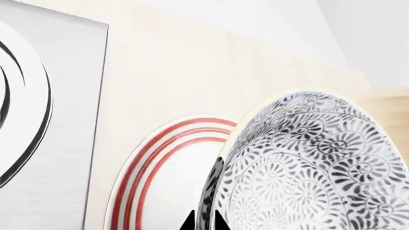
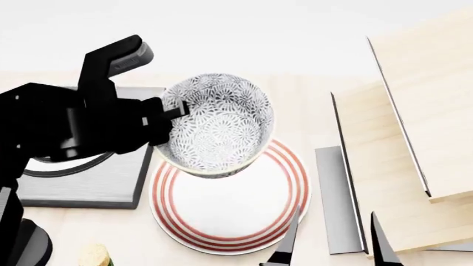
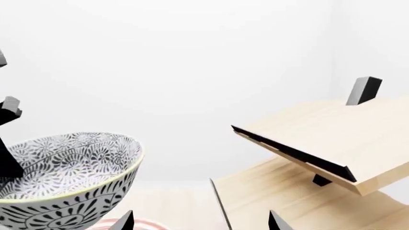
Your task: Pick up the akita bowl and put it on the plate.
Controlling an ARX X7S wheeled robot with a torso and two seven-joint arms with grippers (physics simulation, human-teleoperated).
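You will find no writing to read in any of the three views: no words, labels, brand marks, numbers or signs. The akita bowl (image 2: 218, 126) carries only its grey-black floral pattern, and the plate (image 2: 230, 204) below it shows only thin red rings around its rim. The stove burner (image 2: 81, 166) beside the plate has plain dark rings and no markings you could read. The wooden shelves (image 2: 414, 127) on the plate's other side are bare of lettering.
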